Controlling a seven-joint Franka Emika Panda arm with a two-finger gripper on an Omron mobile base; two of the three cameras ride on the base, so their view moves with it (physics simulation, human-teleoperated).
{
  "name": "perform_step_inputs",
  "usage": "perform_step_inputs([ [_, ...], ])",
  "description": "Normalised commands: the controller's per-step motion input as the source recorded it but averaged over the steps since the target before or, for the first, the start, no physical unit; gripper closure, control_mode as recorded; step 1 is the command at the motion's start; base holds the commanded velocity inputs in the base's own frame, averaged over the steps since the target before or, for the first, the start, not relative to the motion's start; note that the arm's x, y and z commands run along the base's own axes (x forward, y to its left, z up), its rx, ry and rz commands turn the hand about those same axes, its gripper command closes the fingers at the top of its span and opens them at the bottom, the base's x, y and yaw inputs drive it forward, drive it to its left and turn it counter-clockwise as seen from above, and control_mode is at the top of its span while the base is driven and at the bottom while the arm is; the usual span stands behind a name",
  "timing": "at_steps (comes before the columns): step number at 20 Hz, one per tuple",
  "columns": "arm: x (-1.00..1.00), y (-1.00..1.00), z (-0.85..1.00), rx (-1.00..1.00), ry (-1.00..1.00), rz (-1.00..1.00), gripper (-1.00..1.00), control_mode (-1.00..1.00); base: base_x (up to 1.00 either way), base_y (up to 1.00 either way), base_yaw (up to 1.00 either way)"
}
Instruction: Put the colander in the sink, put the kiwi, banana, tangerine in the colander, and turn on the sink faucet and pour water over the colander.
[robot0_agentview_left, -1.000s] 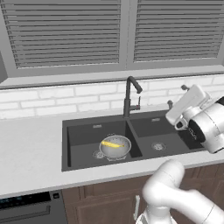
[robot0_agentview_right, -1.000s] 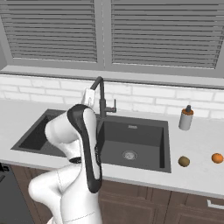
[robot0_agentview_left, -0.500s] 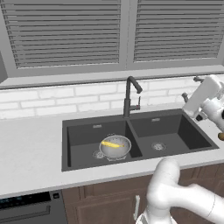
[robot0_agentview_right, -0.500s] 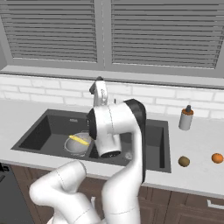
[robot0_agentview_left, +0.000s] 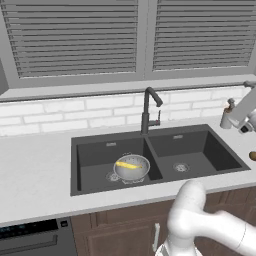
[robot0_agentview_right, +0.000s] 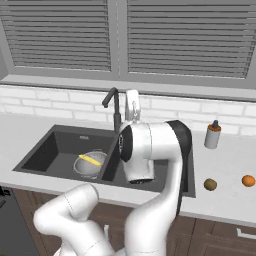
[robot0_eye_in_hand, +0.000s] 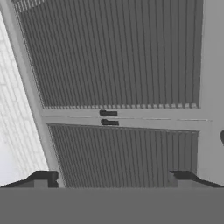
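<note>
- Grey louvred blinds (robot0_eye_in_hand: 118, 65) fill the wall behind the counter, and our gripper (robot0_eye_in_hand: 111, 177) faces them with its jaws spread wide and nothing between them.
- We judge the task partly done. The colander (robot0_agentview_left: 132, 168) sits in the left basin of the sink (robot0_agentview_left: 210, 150), with the banana (robot0_agentview_left: 127, 165) lying inside it.
- Kiwi (robot0_agentview_right: 210, 184) and tangerine (robot0_agentview_right: 248, 180) rest on the counter (robot0_agentview_right: 220, 200) to the right of the sink, near each other but apart, and well apart from the colander. Both lie below the jaws, outside the line they point along.
- Sink faucet (robot0_agentview_left: 148, 110) stands at the back rim between the two basins. We see no water running, so we judge it not yet turned on.
- Remaining, as we read it: move the kiwi and the tangerine into the colander, then open the faucet and wet the colander.
- Soap bottle (robot0_agentview_right: 212, 135) stands at the back of the counter, beyond the kiwi. It is no task item, and we judge it could be knocked during a reach from above toward the fruit.
- We see nothing lying between the two fruits and the sink edge.
</note>
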Motion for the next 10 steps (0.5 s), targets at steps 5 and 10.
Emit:
perform_step_inputs([
  [5,-0.3,-0.85,-0.41,0.16,0.0,-0.22,-1.0,-1.0,0.0,0.0,0.0],
  [10,-0.42,-0.99,-0.35,0.36,0.1,-0.22,-1.0,-1.0,0.0,0.0,0.0],
])
